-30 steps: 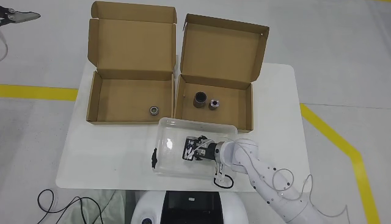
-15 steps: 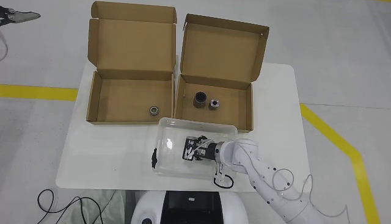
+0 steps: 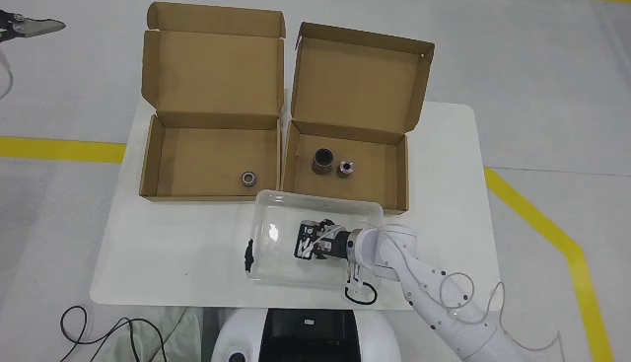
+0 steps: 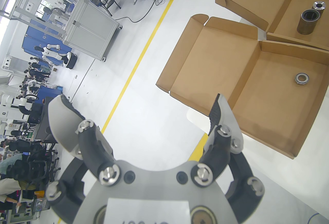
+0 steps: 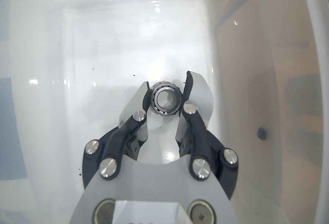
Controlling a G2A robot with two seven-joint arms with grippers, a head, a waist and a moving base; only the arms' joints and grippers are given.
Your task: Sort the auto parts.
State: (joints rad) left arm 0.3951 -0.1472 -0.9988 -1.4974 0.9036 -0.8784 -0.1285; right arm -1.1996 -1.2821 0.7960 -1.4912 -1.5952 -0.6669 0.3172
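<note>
Inside the clear plastic tub [image 3: 268,207] we see the right pincer [image 5: 167,84] clenched on a silvery roller bearing [image 5: 165,101], hidden from above; the left pincer [image 4: 138,102] is released. Nothing has moved.

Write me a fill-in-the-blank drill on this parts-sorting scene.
The right gripper is ____ on a bearing in the clear bin.
The left gripper is ____.
The left box holds ____ part.
The right box holds ____ parts.
Missing words: shut; open; one; two.
</note>
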